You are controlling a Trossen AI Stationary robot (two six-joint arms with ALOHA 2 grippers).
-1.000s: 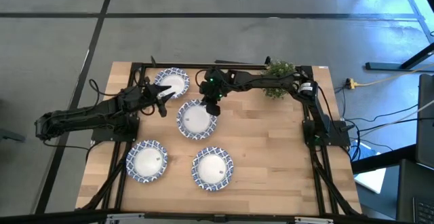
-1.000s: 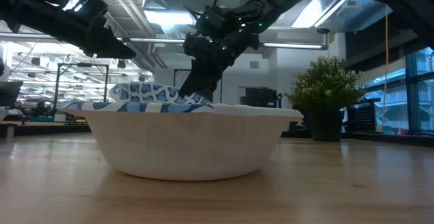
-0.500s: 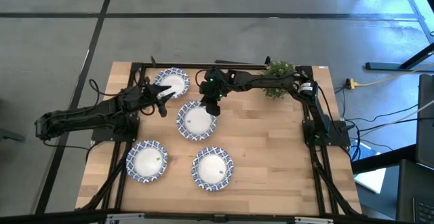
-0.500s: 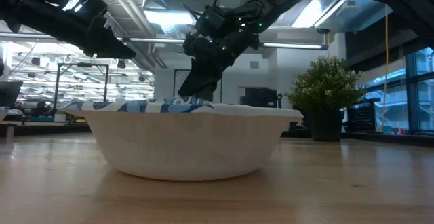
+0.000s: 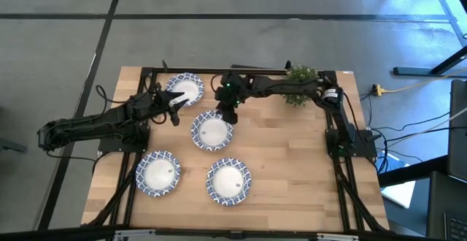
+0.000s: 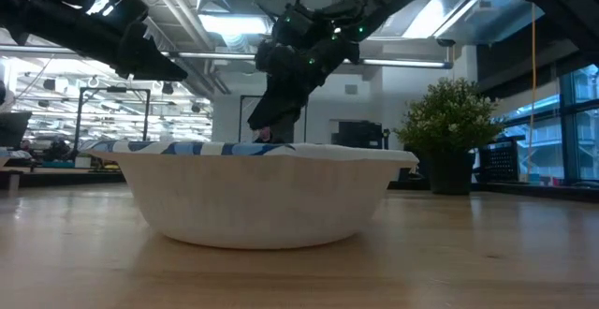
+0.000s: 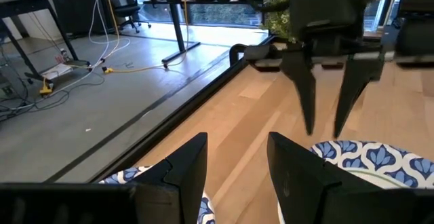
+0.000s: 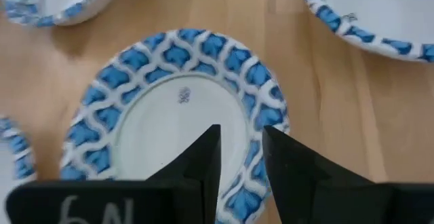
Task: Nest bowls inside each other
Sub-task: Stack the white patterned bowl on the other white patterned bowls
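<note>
Blue-and-white patterned bowls (image 5: 212, 132) lie face-up on the wooden worktop (image 5: 292, 168): one in the middle, one (image 5: 183, 89) at the far edge, two (image 5: 158, 173) at the near side. Only four separate spots show, so some nesting may be done; gathering these remains. The right claw (image 5: 227, 114) hovers empty over the middle bowl's far rim, fingers slightly parted. The left claw (image 5: 174, 106) waits beside the far bowl, slightly parted, empty. Open worktop lies to the right; a potted plant (image 5: 299, 82) crowds the far edge.

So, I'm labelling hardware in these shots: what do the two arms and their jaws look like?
Both arms are black, slender and jointed. The right gripper has green indicator lights on its wrist; the left gripper shows none. Each gripper has two flat, tapered black jaws.
</note>
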